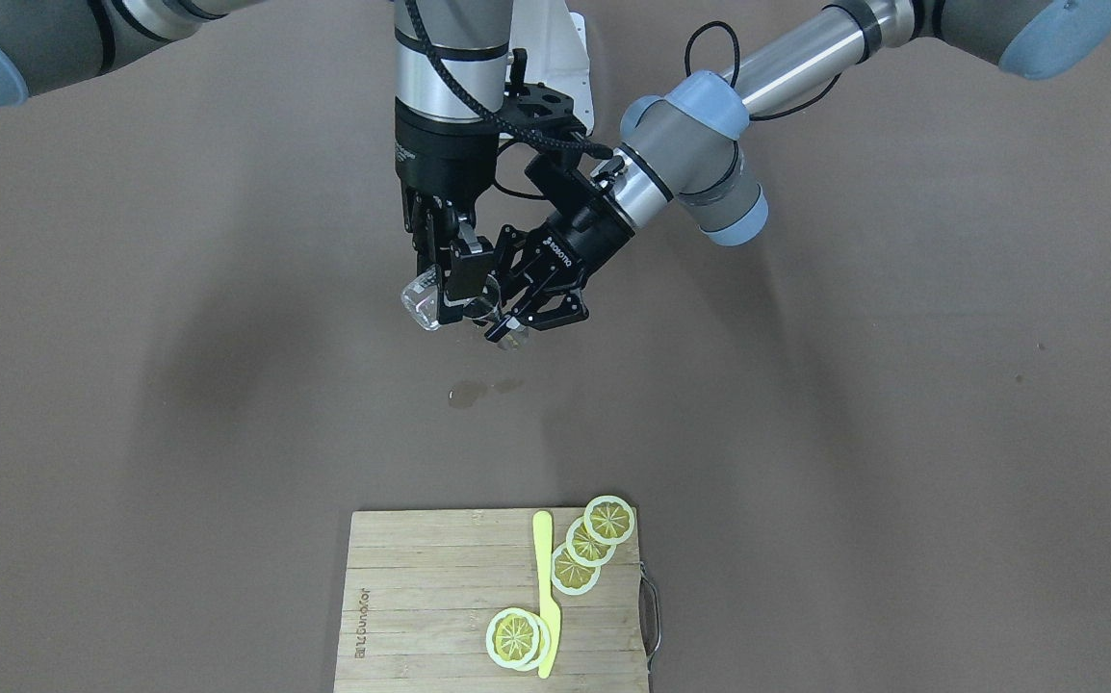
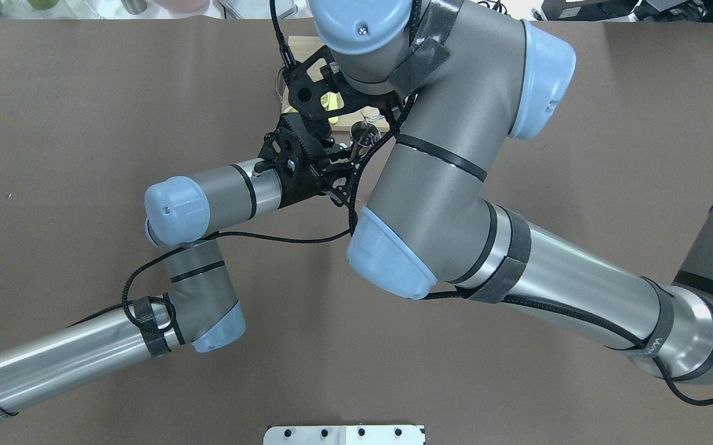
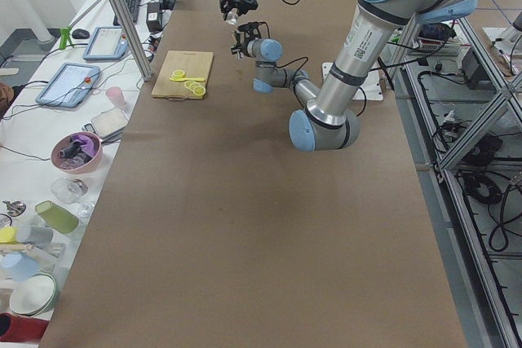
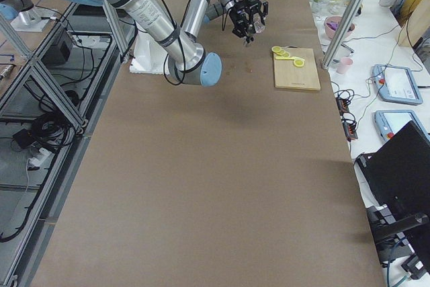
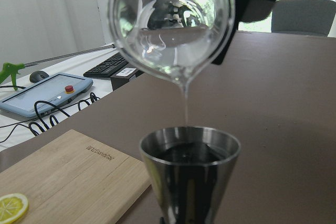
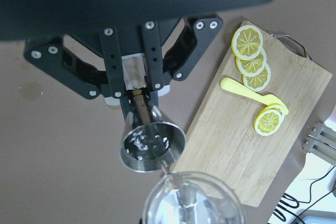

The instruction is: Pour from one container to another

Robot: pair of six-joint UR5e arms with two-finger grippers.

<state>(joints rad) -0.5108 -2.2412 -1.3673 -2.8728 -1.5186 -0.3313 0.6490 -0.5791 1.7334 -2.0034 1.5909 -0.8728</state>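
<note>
- Brown table (image 1: 902, 404), from the front — the right gripper (image 1: 440, 296) clamps a tilted glass flask (image 1: 418, 300), and the left gripper (image 1: 514, 325) is just beside it, above a wet patch (image 1: 467, 393).
- Left wrist: a thin stream (image 5: 185, 103) falls from the flask into the steel jigger (image 5: 190, 174).
- Right wrist: the left gripper's fingers (image 6: 152, 61) pinch the jigger's stem, near the cutting board (image 6: 236, 145).

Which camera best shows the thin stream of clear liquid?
Left wrist view: the thin clear stream falls from the clear glass vessel into the steel cone cup. Right wrist shows only a trace; others, nothing.

Cutting board (image 1: 421, 577) near operators' edge; open table (image 1: 902, 433) either side.
</note>
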